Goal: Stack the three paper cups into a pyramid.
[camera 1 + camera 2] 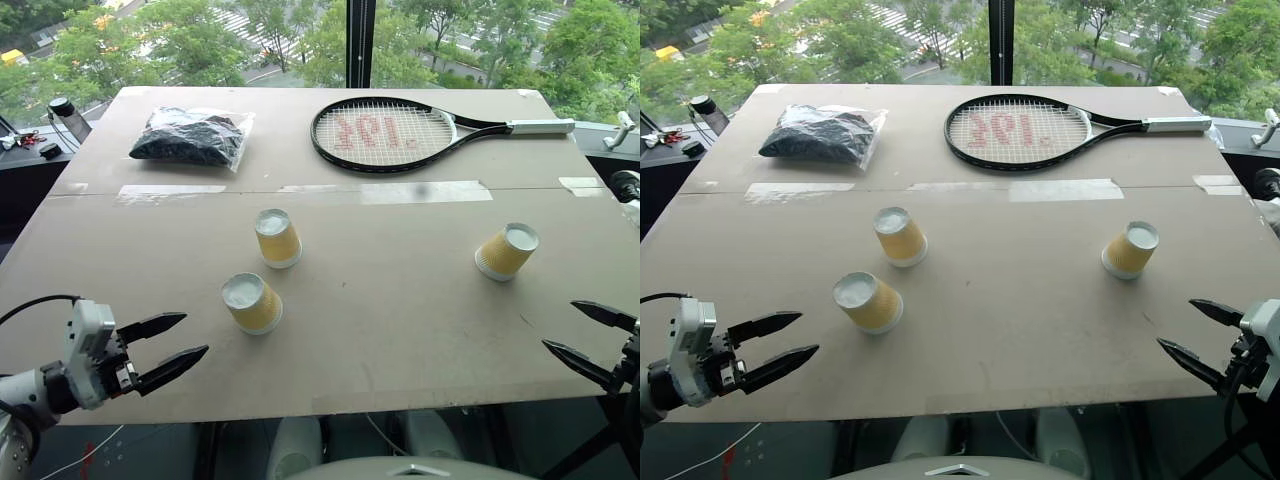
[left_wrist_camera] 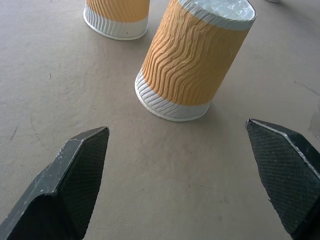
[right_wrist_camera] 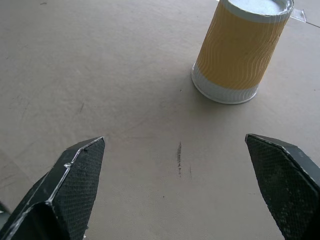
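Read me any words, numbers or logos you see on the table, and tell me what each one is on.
Red painted mark on the strings of the tennis racket: too blurred to read as letters or a number.
Three paper cups: no print, just wavy yellow-orange sides.
Clear bag of dark stuff: no readable label.
Strips of tape on the table: blank.

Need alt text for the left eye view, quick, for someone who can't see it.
Three paper cups stand upside down and apart on a brown table, none stacked. The open left tool and right tool wait at the near edge; a tennis racket and a dark bag lie beyond.
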You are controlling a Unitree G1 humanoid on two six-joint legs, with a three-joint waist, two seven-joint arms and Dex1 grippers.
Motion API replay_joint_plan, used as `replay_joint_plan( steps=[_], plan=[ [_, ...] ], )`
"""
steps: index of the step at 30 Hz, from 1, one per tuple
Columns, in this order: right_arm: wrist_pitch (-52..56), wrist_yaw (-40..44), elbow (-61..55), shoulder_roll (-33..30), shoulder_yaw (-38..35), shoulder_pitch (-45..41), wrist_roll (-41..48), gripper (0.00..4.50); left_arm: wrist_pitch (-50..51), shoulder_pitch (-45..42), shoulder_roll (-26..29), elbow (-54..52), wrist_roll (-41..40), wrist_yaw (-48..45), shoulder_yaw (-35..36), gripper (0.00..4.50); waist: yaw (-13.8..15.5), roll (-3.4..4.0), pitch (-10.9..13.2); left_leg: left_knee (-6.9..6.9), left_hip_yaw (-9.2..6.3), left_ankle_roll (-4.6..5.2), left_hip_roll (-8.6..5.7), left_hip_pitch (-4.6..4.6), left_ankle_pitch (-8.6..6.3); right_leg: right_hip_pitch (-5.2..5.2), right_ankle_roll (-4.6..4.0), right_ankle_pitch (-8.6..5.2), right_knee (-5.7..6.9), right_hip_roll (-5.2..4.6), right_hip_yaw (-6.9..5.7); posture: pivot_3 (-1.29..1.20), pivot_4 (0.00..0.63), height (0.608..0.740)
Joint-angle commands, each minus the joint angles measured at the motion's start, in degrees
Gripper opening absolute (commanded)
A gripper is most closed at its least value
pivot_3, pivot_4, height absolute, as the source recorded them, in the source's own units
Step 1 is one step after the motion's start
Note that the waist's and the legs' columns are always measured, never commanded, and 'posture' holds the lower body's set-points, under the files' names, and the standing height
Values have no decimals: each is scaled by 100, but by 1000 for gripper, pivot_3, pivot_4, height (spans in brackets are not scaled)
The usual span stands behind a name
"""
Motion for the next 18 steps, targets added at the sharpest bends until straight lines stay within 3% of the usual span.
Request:
replay_joint_plan(
  steps=[1, 8, 18],
  plan=[
    [37, -101, -273, -43, -129, -119, 150, 4463, 16, -2, -62, -225, -75, -21, -36, 4500, 0, 0, 0, 0, 0, 0, 0, 0, 0, 0, 0, 0, 0, 0, 0, 0, 150, 740],
    [90, -317, -1186, 148, 392, -473, 366, 4463, -337, -192, -151, -359, -75, -372, -201, 4500, -2, 5, 0, 0, -8, -1, 1, 1, 1, 2, 0, 0, 5, 7, -1, 0, 150, 740],
    [580, 239, -2224, -140, 927, -472, 1284, 4463, -514, -712, -345, -241, 124, -3, -466, 4500, 15, 8, 2, 3, -16, -1, 0, 3, 1, 14, 1, 0, 2, 9, -8, 0, 150, 740]
  ],
)
